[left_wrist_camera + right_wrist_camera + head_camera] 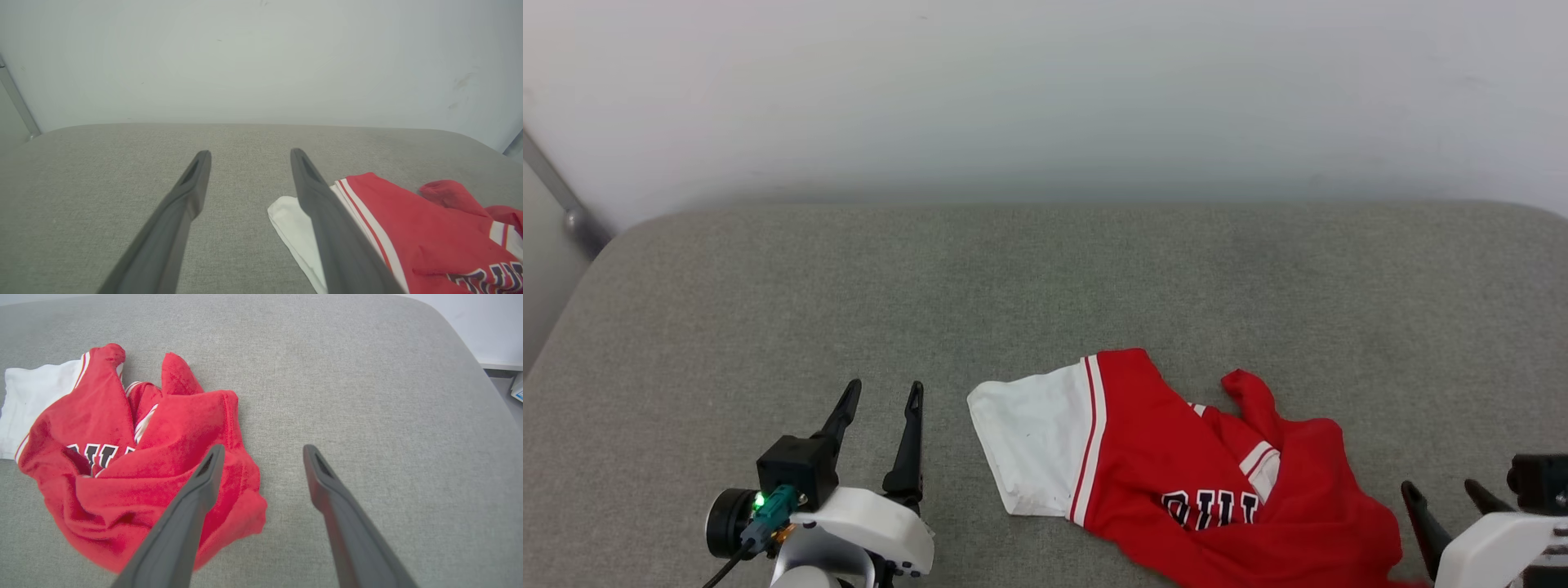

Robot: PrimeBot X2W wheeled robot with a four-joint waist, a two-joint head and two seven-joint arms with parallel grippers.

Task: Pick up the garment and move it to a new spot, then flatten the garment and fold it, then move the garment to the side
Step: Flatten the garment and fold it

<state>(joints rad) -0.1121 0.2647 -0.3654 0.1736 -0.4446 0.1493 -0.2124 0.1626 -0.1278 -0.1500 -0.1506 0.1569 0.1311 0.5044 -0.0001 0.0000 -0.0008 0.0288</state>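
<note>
The garment [1217, 482] lies crumpled on the grey cushioned surface, near the front and right of centre. It is bright red with a white sleeve [1033, 445] spread out on its left and dark lettering on the front. My left gripper [882, 392] is open to the left of the white sleeve, holding nothing. In the left wrist view the garment [416, 228] sits to the right of the open fingers [192, 192]. My right gripper [1441, 490] is open just right of the garment's edge. In the right wrist view the garment [135, 457] bunches to the left, partly behind the left finger [200, 494].
The grey surface [1045, 278] stretches wide behind and to the left of the garment, ending at a pale wall [1045, 90]. A metal post [564, 204] stands at the far left corner. The surface's rounded right edge [470, 355] shows in the right wrist view.
</note>
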